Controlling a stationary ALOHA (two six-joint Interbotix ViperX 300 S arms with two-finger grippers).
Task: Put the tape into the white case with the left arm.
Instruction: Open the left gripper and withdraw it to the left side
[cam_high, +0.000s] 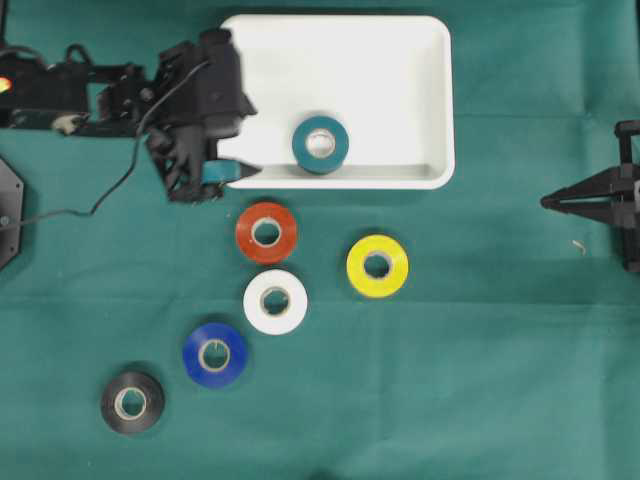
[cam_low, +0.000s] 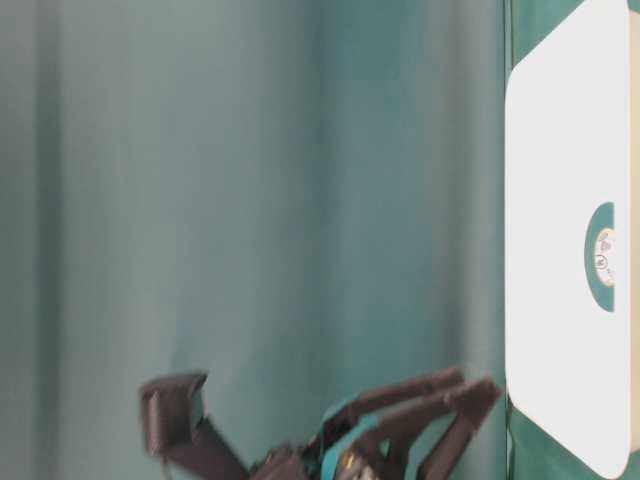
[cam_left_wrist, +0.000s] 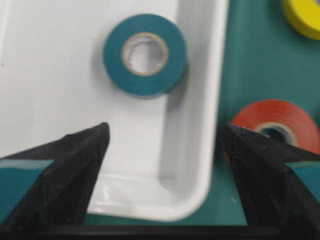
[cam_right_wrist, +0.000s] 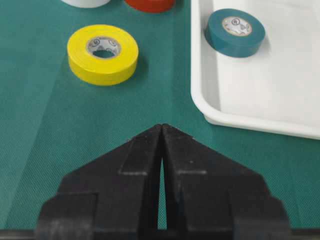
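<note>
A teal tape roll (cam_high: 320, 144) (cam_left_wrist: 145, 55) (cam_right_wrist: 234, 31) lies flat inside the white case (cam_high: 385, 65) (cam_left_wrist: 200, 125) (cam_right_wrist: 205, 100), close to its front wall. My left gripper (cam_high: 252, 138) (cam_left_wrist: 165, 135) hovers at the case's front-left corner, open and holding nothing. One teal-banded finger is over the case floor, the other over the cloth beside the red roll (cam_left_wrist: 272, 122). The tape lies apart from both fingers, ahead of them. At the table's right edge my right gripper (cam_high: 548, 201) (cam_right_wrist: 162, 126) is shut and holds nothing.
On the green cloth in front of the case lie a red roll (cam_high: 266, 232), a yellow roll (cam_high: 377, 265) (cam_right_wrist: 102, 54), a white roll (cam_high: 275, 301), a blue roll (cam_high: 214, 354) and a black roll (cam_high: 132, 402). The left arm's cable (cam_high: 110, 195) trails over the cloth.
</note>
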